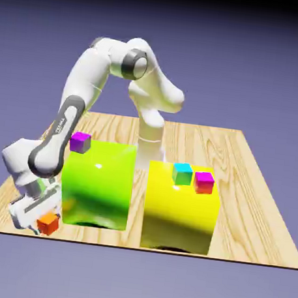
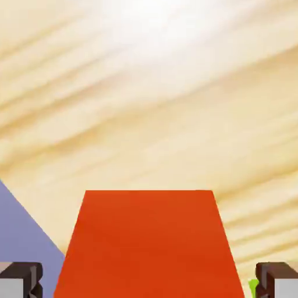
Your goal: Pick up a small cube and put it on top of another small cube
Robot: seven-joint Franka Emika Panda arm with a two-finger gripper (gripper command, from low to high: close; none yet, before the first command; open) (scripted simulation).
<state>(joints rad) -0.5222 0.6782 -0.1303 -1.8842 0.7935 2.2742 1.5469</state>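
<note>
Pincer is down around the small orange-red cube, one tip either side; can't tell if it's pinching or just shy of contact (slivers of background show between cube and tips at the frame's bottom); straddling opposite faces makes sense, should leave the underside free for stacking; cube is at the wooden table's near edge, beside the big glossy green block; target, the small cyan-teal cube, sits up on the big shiny yellow block, close to a magenta-topped red cube, so placement wants care; cubes look flat-faced, crisp-edged; table has pale streaky grain.
</note>
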